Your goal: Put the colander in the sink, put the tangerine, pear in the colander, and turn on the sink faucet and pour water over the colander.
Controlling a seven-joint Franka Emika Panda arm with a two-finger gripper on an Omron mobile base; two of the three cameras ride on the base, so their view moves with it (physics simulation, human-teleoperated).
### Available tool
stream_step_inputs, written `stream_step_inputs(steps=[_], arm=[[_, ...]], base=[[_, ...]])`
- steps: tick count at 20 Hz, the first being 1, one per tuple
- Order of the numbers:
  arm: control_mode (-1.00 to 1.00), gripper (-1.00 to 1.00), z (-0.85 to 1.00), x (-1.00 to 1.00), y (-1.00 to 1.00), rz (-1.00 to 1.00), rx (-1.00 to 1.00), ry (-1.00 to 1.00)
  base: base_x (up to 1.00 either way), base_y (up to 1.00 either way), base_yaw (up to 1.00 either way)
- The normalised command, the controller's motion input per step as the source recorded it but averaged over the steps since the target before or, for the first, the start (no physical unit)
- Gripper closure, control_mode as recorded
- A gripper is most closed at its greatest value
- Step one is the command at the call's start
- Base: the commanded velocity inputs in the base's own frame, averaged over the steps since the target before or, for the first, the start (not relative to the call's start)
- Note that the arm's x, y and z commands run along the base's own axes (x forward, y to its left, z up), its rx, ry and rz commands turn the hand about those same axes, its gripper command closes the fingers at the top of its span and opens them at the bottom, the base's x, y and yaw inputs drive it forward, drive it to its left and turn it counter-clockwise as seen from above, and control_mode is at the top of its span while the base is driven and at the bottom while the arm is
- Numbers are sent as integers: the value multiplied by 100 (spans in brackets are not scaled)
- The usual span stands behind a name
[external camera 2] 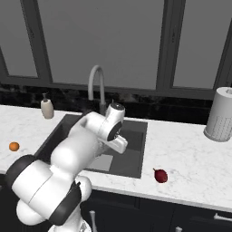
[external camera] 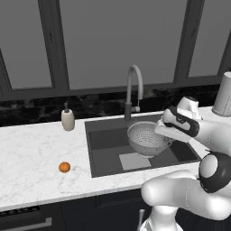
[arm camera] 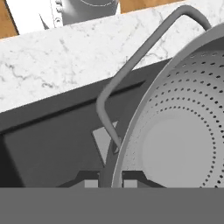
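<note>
My jaws pinch the colander (external camera: 145, 138) rim, holding it tilted over the sink (external camera: 108, 155), above the basin floor. Next: lower straight down. Tangerine (external camera: 64, 167) on table to the left; pear (external camera 2: 160, 176) on table to the right.

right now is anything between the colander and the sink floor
Only a flat square. The gripper holds the colander by its rim over the sink, whose floor below has a flat light-grey square on it; the faucet stands behind.
</note>
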Motion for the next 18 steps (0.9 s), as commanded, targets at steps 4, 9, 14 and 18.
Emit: stream_step_inputs(steps=[4, 9, 14, 18], arm=[[-100, 100, -47, 20, 9, 8, 0, 1], [-100, 100, -47, 16, 5, 10, 0, 0], [-100, 100, -44, 20, 11, 10, 0, 0], [-100, 100, -26, 26, 7, 9, 0, 0]], base=[[0, 0, 0], [0, 0, 0], [0, 0, 0], [0, 0, 0]])
